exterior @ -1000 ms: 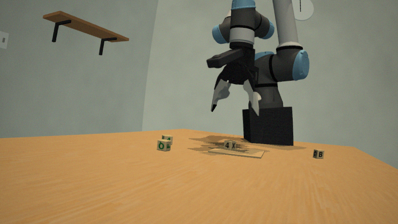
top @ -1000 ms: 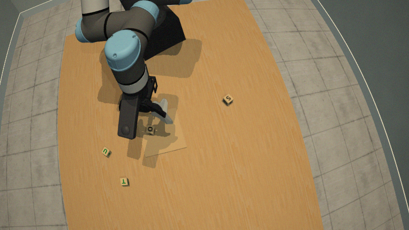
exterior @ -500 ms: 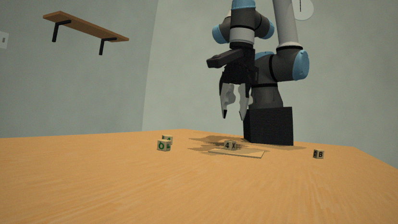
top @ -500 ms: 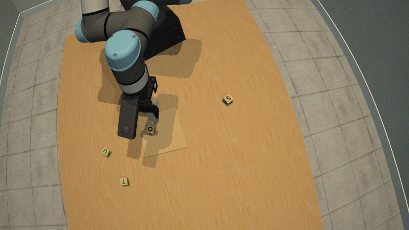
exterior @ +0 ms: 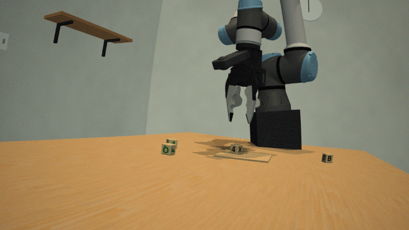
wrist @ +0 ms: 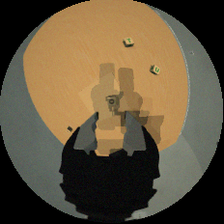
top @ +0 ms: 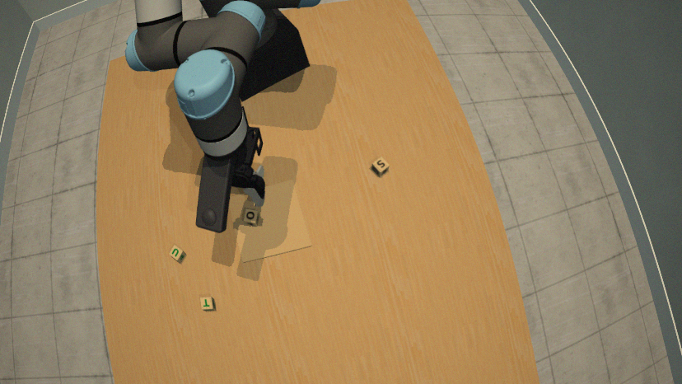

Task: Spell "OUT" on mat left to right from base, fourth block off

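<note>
End effector (top: 257, 203) (exterior: 239, 119) (wrist: 111, 112) hovering above O block (top: 250, 216) (exterior: 236, 149) (wrist: 112, 101), fingers standing partly open, holding nothing; U block (top: 176, 253) (wrist: 154, 70) sitting off mat (top: 299, 233) (exterior: 257, 158) (wrist: 88, 93).

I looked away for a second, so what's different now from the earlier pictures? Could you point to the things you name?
The black-and-grey two-jaw gripper (top: 258, 186) (exterior: 239, 120) (wrist: 111, 112) has drawn its fingers closer together, still open above the small wooden cube lettered O (top: 250, 216) (exterior: 236, 149) (wrist: 112, 101); nothing was picked up. The arm and all four blocks look unmoved.
</note>
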Tool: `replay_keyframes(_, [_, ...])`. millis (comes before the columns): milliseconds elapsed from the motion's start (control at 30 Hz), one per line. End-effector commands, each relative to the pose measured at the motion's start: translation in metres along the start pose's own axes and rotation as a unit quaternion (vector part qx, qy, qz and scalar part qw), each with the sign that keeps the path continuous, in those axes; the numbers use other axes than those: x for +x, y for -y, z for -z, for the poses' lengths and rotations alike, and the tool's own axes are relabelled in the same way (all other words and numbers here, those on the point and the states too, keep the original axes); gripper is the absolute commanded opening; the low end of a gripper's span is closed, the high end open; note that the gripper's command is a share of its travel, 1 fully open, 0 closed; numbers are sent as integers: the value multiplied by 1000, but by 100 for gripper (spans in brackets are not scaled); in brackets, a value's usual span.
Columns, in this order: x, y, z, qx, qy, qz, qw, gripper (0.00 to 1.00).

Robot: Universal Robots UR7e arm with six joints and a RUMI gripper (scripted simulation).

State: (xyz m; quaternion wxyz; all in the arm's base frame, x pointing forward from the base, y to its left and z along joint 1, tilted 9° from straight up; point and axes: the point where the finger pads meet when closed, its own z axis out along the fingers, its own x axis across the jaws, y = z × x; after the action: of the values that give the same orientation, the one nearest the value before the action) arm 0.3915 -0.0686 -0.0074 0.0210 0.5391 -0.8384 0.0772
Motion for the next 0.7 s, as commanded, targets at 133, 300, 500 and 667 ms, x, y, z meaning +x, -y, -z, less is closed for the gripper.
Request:
replay_keyframes(133, [0,0,0,1,0,0,1000,37])
replay_keyframes(300, [0,0,0,1,0,0,1000,37])
replay_keyframes(500, [0,0,-1,1,0,0,1000,37])
replay_keyframes(667, [0,0,-4,1,0,0,1000,37])
